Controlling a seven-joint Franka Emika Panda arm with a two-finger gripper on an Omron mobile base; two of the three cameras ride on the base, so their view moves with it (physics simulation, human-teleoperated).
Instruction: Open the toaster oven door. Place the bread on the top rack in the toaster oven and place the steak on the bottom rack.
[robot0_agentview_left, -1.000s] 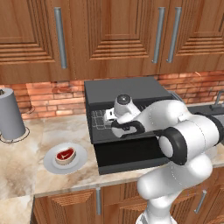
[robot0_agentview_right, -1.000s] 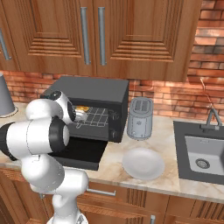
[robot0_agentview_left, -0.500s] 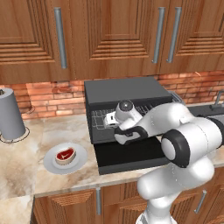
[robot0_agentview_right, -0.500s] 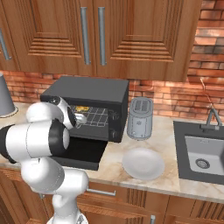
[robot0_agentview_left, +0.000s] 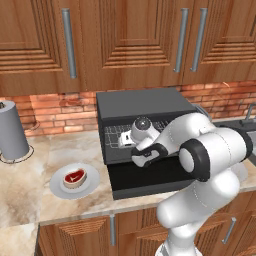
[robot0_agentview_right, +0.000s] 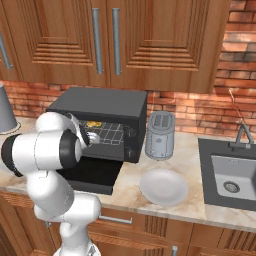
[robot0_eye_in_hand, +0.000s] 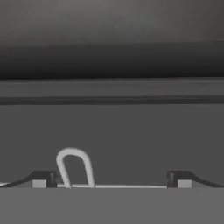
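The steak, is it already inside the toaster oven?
No, the steak lies on its plate on the counter, left of the toaster oven.

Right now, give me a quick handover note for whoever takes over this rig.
Pincer: open, empty, at the mouth of the toaster oven, fingertips either side of a small wire loop.
Toaster oven door: already down flat.
Bread: already on a rack inside the oven.
Steak: on its plate, left of the oven.
Left: steak onto the bottom rack.
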